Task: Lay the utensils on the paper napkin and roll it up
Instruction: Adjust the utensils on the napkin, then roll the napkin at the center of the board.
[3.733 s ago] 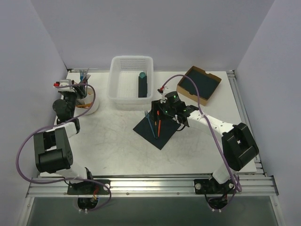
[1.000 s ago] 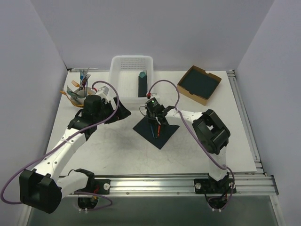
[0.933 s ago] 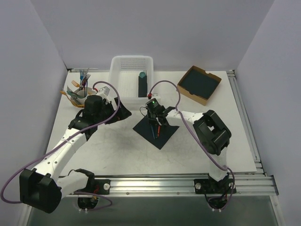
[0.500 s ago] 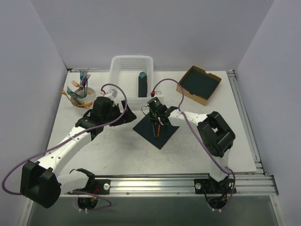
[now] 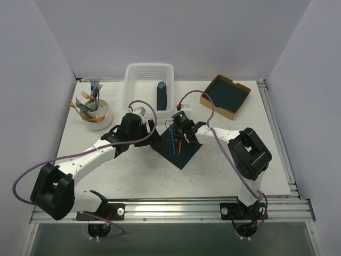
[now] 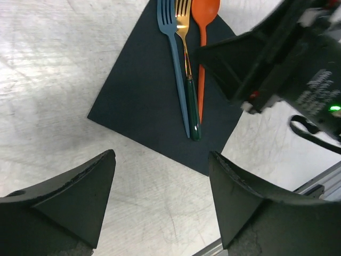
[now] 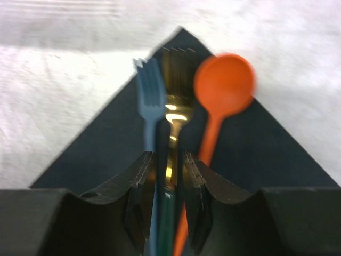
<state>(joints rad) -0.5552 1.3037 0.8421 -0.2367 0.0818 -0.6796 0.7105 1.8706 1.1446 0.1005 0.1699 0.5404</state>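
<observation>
Paper napkin (image 5: 184, 157) was noted flat on the table (image 5: 133, 176), near centre, set as a diamond. Three utensils were laid side by side on it, heads gathered at one corner: blue fork (image 6: 178, 80), gold fork (image 6: 186, 61) with dark green handle, orange spoon (image 7: 224, 88). Right gripper (image 7: 168, 160) was held low over them, jaws slightly parted astride the gold fork's handle; contact could not be told. Left gripper (image 6: 161, 160) was poised just beside the napkin's left edge, jaws spread wide, holding nothing.
</observation>
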